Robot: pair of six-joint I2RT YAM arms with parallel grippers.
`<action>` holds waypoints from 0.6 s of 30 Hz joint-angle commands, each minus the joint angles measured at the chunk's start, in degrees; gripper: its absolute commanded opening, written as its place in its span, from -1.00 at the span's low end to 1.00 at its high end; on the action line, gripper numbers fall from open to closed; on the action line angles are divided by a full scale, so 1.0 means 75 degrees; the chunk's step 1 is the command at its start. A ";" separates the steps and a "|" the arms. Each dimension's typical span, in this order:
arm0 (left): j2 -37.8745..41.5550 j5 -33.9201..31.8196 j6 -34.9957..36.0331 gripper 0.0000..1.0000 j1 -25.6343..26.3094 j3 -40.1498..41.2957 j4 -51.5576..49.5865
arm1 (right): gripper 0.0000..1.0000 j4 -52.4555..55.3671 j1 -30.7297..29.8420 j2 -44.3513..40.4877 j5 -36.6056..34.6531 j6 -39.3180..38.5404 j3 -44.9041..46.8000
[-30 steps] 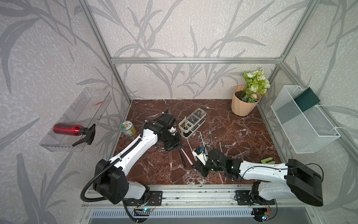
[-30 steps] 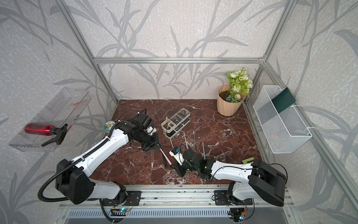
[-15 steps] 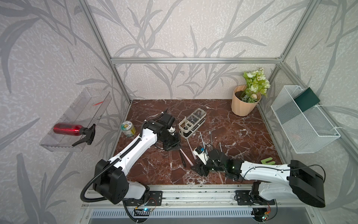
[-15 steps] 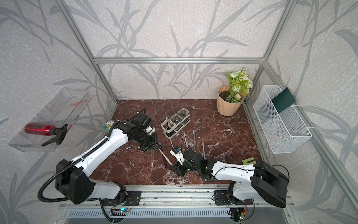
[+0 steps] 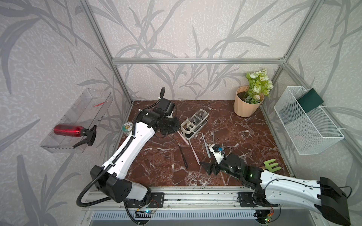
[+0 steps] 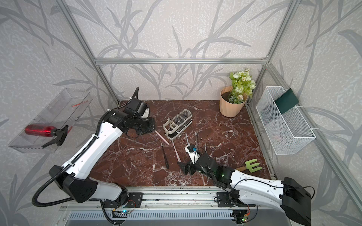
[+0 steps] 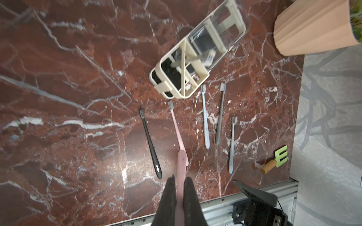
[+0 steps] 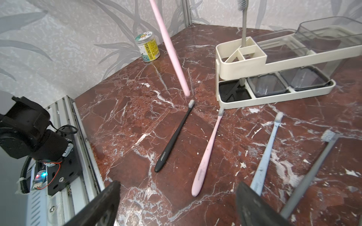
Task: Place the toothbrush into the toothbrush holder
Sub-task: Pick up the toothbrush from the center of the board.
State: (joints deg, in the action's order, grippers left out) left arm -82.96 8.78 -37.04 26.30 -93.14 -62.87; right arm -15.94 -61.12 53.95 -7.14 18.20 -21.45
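You cannot see the bristle end of the pink toothbrush (image 7: 181,166). It runs back between the closed fingers (image 7: 168,195) of the left gripper (image 7: 179,179), which the picture's edge cuts off. In both top views the left arm (image 5: 166,123) covers that gripper. In the right wrist view the toothbrush holder (image 8: 293,60) is clipped at the edge. The handle ends of the blue toothbrush (image 8: 268,152) and grey toothbrush (image 8: 313,166) slip behind the right gripper (image 8: 179,185). The red sliver (image 5: 100,104) in the clear wall tray (image 5: 84,109) is too small to name.

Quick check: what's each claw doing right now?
Left claw: closed on a slim pale pink plastic toothbrush.
Right claw: open, holding nothing.
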 commanded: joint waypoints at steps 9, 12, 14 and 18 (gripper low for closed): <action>-0.1421 -0.1876 0.0747 -1.00 0.0782 -0.2233 -0.0685 | 0.94 0.0114 -0.0016 -0.0358 -0.0525 0.0081 0.0128; -0.1778 -0.2131 0.0851 -1.00 0.0939 -0.2577 -0.0803 | 0.94 0.0095 -0.0006 -0.0459 -0.0538 0.0080 0.0182; -0.1999 -0.2265 0.0913 -1.00 0.1002 -0.2802 -0.0851 | 0.95 0.0065 -0.0006 -0.0504 -0.0514 0.0072 0.0211; -0.2353 -0.2670 0.1089 -1.00 0.1075 -0.3207 -0.0913 | 0.95 0.0000 0.0006 -0.0561 -0.0413 0.0071 0.0246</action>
State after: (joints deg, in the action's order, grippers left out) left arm -99.88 -6.57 -30.57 34.20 -114.32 -66.78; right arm -15.11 -61.12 50.83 -10.04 18.59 -20.36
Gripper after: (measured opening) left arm 0.072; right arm 0.974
